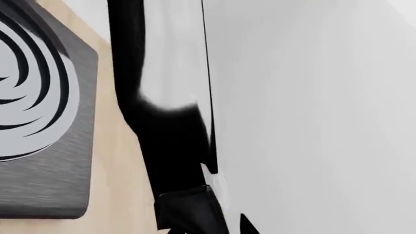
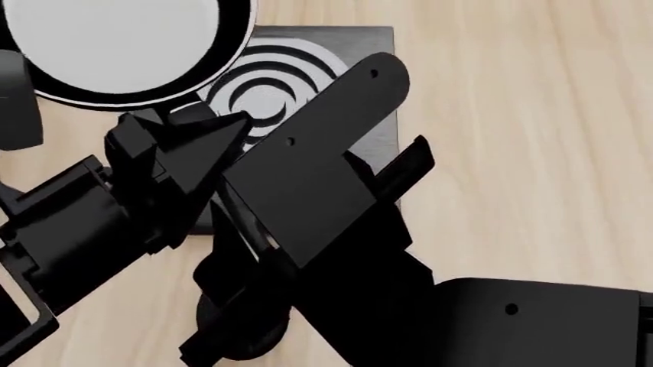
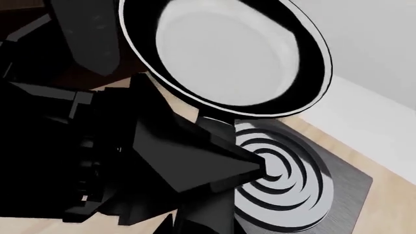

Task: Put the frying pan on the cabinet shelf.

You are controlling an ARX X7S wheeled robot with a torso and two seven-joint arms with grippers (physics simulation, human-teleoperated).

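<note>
Frying pan (image 2: 122, 46): raised above the hob plate (image 2: 362, 57) and the pale wooden counter (image 2: 531, 153), pale interior facing up. My left gripper (image 2: 189, 141): closed on the pan's handle (image 3: 215, 124). My right gripper: fingers hidden; opening cannot be told.

We see a square black hob plate (image 2: 357, 57) with grey concentric rings lying flat on a pale wooden countertop (image 2: 531, 153), its brushed dark surface rounded at the corners. In the right wrist view the same plate (image 3: 293, 190) sits near the counter's back edge, where a plain white wall (image 3: 370, 44) rises behind it. The left wrist view shows one corner of the plate (image 1: 46, 161) on the light wood (image 1: 120, 185).
</note>
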